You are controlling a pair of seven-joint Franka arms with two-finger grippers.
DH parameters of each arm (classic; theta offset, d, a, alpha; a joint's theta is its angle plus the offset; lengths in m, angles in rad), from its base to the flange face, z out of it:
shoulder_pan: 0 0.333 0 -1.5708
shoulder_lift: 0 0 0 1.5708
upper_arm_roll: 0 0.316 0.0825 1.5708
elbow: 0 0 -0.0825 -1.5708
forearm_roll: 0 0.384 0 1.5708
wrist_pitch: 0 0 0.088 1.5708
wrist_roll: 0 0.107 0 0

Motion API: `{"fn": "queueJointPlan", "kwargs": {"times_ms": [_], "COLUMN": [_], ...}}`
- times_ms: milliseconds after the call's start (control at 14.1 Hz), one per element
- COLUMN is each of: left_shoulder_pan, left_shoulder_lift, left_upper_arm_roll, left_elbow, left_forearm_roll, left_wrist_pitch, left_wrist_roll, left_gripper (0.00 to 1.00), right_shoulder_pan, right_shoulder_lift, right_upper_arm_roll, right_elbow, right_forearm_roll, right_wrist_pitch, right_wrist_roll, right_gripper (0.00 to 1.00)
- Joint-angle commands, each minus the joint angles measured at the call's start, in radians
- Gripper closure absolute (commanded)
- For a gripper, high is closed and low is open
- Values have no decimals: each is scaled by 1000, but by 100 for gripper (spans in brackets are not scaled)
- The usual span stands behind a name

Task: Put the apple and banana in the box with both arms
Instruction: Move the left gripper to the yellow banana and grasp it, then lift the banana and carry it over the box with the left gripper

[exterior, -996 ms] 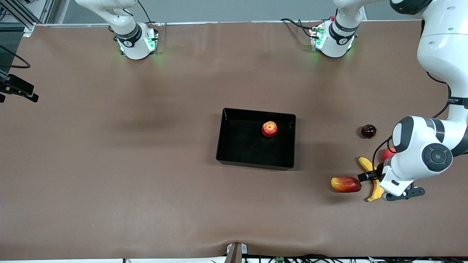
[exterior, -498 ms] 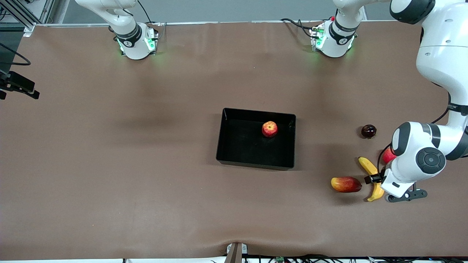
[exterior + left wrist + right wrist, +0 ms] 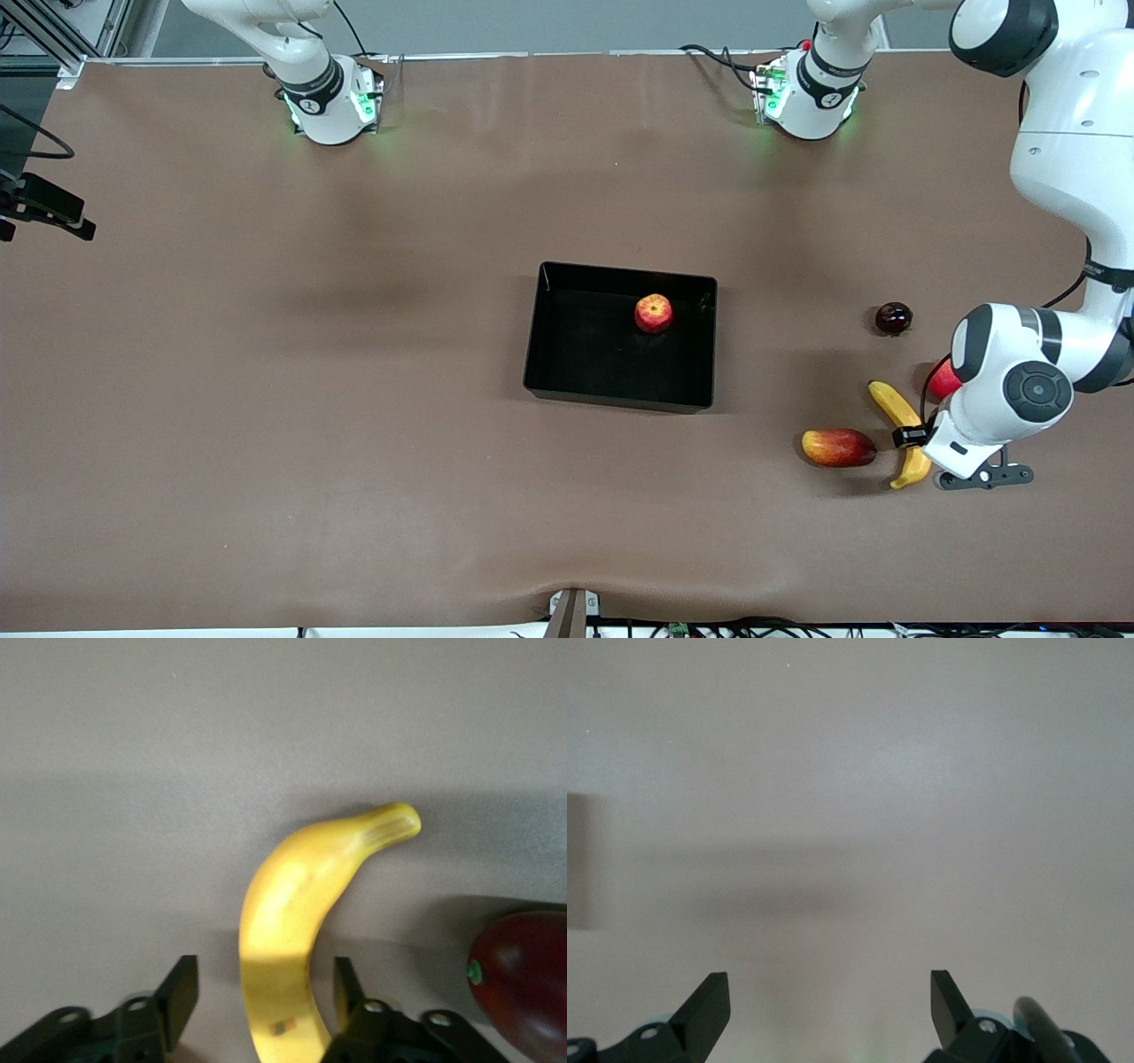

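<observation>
The left claw (image 3: pixel 261 1010) straddles the banana (image 3: pixel 297 921) crosswise — fingers wide, not gripping. The right claw (image 3: pixel 830 1005) waits, wide open.

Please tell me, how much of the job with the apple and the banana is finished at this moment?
About half. Done: the apple lies in the box. In hand: the left pincer is open, its fingers on either side of the banana, which lies on the table beside a red-and-yellow fruit. Left: gripping, carrying and dropping the banana in. The right pincer waits open over bare table.
</observation>
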State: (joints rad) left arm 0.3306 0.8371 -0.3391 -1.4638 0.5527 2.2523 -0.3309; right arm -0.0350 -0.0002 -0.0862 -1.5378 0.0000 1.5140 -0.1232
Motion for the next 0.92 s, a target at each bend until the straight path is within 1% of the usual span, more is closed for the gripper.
{"fn": "queueJointPlan", "kwargs": {"times_ms": [0, 71, 142, 427, 640, 854], "left_shoulder_pan": [7, 7, 7, 7, 13, 7], "left_shoulder_lift": [10, 8, 2, -39, -128, -214], "left_upper_arm_roll": [-6, -6, -6, -32, -115, -224], "left_elbow": [-10, -10, -12, -15, -12, -9], "left_forearm_roll": [24, 24, 24, 4, 4, 3], "left_wrist_pitch": [16, 16, 15, -19, -159, -310], "left_wrist_roll": [7, 10, 12, 6, 6, -10], "left_gripper": [62, 83, 100, 100, 100, 100], "right_shoulder_pan": [-13, -14, -14, -6, -16, -14], "right_shoulder_lift": [2, 2, 2, 2, 2, 2], "right_upper_arm_roll": [11, 11, 11, 11, 11, 11], "right_elbow": [21, 21, 21, 22, 22, 22], "right_forearm_roll": [8, 8, 9, 8, 8, 8], "right_wrist_pitch": [-15, -15, -15, -24, -24, -24], "right_wrist_roll": [16, 16, 16, 16, 16, 17], "right_gripper": [0, 0, 0, 0, 0, 0]}}
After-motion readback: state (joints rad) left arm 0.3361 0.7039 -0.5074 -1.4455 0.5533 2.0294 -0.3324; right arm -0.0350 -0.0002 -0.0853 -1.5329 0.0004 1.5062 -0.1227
